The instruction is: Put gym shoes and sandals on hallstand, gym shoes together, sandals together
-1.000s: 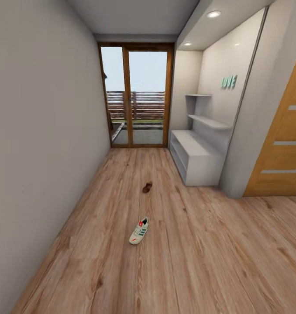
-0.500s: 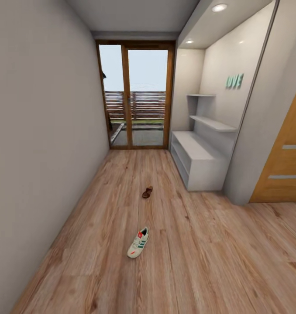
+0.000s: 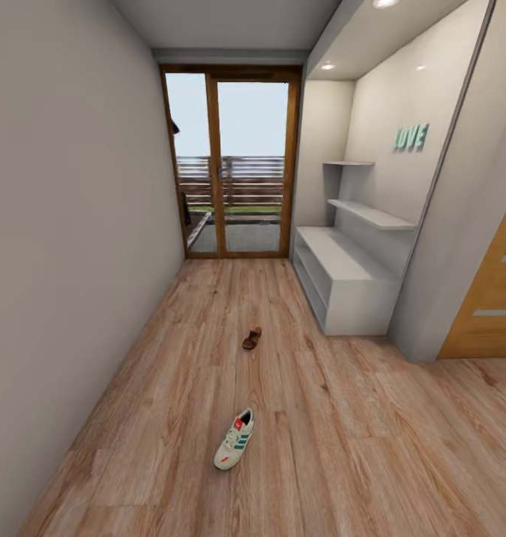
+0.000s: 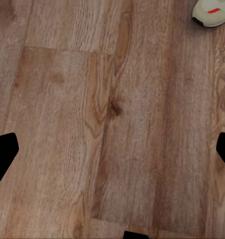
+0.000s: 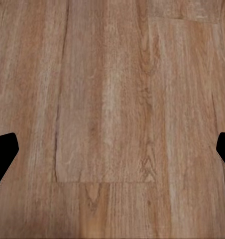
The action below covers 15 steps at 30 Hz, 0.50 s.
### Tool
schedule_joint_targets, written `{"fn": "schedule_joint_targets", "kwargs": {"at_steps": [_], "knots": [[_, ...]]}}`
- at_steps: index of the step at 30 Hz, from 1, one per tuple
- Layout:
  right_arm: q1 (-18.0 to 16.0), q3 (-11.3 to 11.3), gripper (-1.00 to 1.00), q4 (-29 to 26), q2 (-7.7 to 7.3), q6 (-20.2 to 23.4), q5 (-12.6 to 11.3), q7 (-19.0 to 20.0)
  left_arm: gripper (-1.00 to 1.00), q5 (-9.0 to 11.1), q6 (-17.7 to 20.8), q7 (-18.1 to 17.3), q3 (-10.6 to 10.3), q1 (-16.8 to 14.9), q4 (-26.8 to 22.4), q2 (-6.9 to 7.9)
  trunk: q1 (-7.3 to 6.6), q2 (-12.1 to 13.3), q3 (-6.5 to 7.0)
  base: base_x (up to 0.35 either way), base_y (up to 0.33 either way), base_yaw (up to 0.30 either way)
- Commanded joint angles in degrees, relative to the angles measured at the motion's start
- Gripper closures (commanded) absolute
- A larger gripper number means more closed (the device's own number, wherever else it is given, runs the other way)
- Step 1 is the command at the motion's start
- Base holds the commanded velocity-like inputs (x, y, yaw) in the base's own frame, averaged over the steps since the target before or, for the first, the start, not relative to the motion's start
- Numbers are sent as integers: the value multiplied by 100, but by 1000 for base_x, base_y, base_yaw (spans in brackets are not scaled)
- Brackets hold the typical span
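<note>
1. The corridor floor [image 3: 342, 447] is wood-grain plank, smooth and bare-looking, so I judge a shoe nudged sideways would slide instead of tipping.
2. The hallstand [image 3: 350, 287] stands in the alcove at the right, a pale-grey bench with open shelf rows, wall shelves above it and teal letters [image 3: 410, 138] on the wall. No shoe shows on it; it looks rigid and roomy enough for two pairs side by side.
3. One gym shoe [image 3: 234, 438] lies on its sole in mid-corridor, well apart from the hallstand, nearest the robot. Its toe also shows in the left wrist view [image 4: 211, 11]. It is probably light, with a soft upper and a firmer sole, so a grip across the laced midfoot or over the heel collar should hold best.
4. One sandal [image 3: 251, 338] lies farther down the corridor, between the sneaker and the glass door [image 3: 230, 160]. It is small here; likely thin, flexible and light, best pinched across the footbed edges or by a strap.
5. The left gripper [image 4: 112, 149] and the right gripper [image 5: 112, 149] both hang over bare planks, fingertips wide apart and holding nothing.
</note>
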Motion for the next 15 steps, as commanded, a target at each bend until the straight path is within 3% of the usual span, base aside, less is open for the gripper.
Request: {"fn": "schedule_joint_targets", "kwargs": {"at_steps": [1, 15], "knots": [[-4, -1, -100, 4, 0, -14, 39, -24, -100, 37, -18, -3, -1, -4, 5, 0, 3, -2, -6, 339, 0, 0], [-6, -3, -100, 4, 0, -14, 37, -25, -100, 36, -18, -3, 0, -4, 5, 0, 3, -2, -6, 339, -6, 0]]}}
